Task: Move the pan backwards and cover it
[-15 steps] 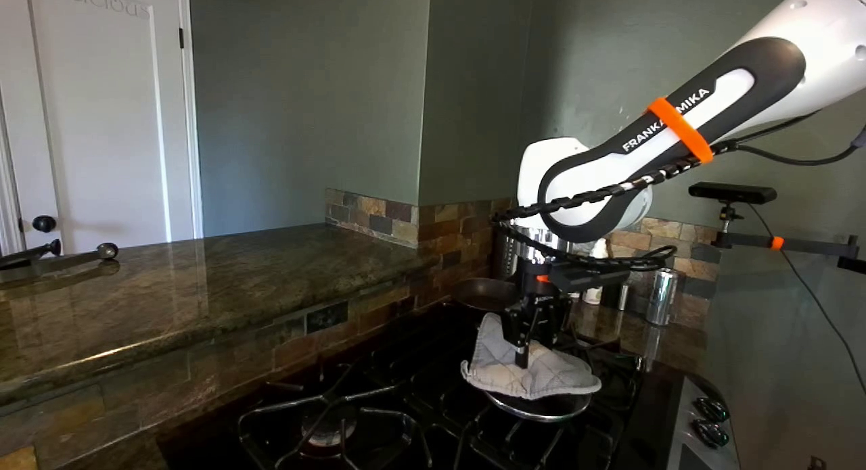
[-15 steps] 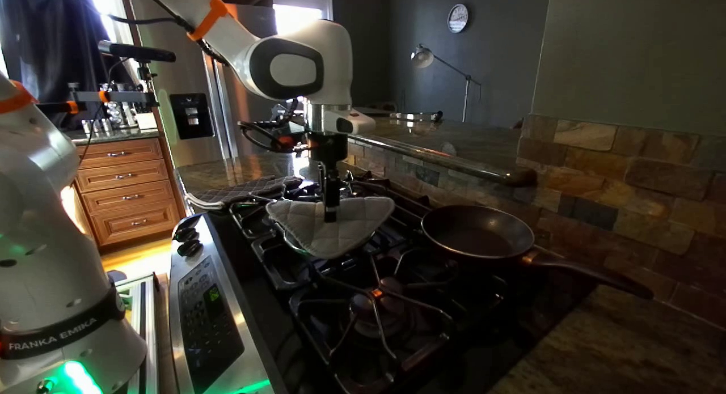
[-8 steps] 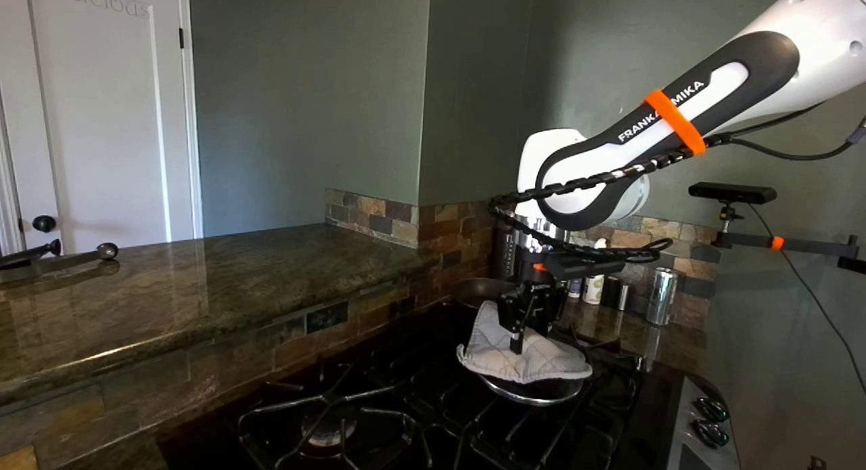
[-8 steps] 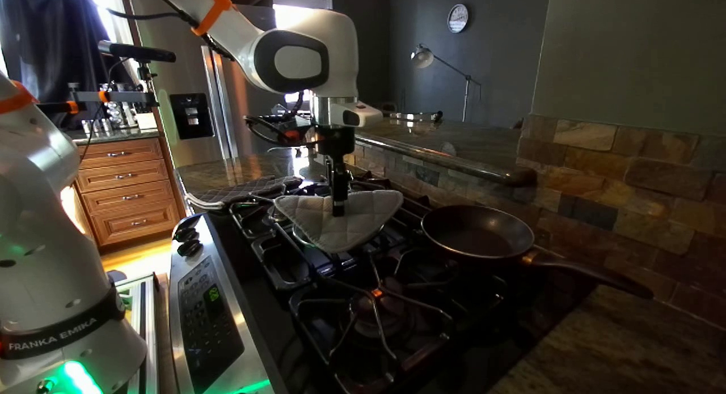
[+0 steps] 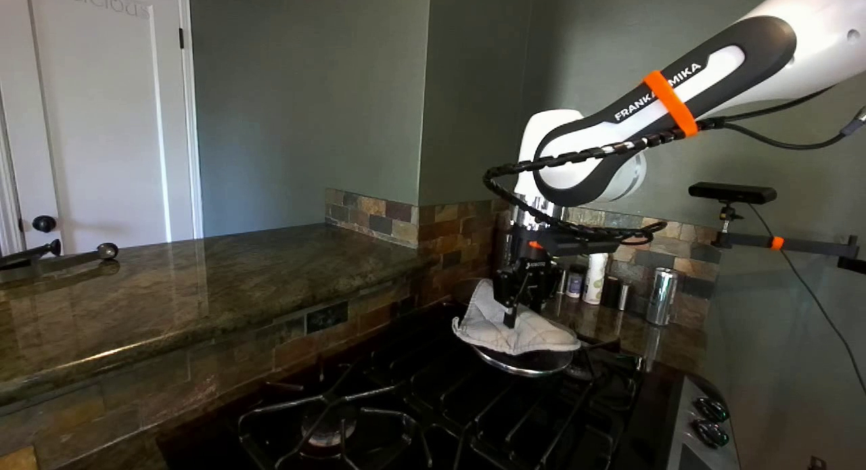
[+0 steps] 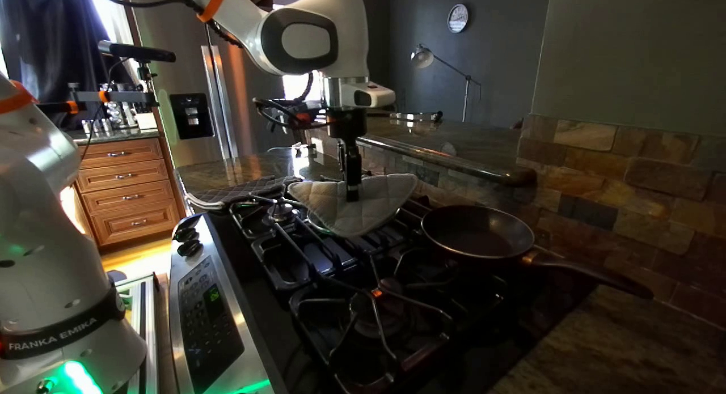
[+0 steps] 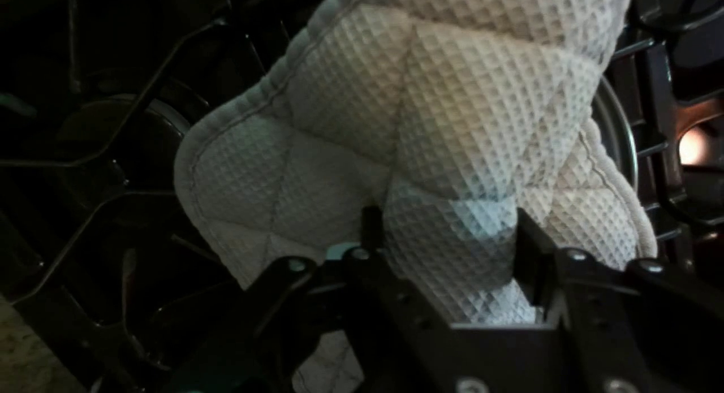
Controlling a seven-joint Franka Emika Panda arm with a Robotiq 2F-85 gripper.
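My gripper is shut on a light grey quilted pot holder, bunched between its fingers. In both exterior views the gripper points down onto the pot holder. A round lid with a shiny metal rim hangs under the cloth, seemingly above the stove grates; its rim also peeks out in the wrist view. The lid's knob is hidden by the cloth. The dark pan stands uncovered on the back burner, to the right of the lid, its handle pointing right.
Black grates cover the stove. A raised stone ledge and tiled wall run behind the pan. A dark quilted pad lies at the stove's far side. Bottles and a metal can stand in the corner.
My gripper has risen and moved toward the pan's side, carrying the pot holder and lid with it. The pan has not moved.
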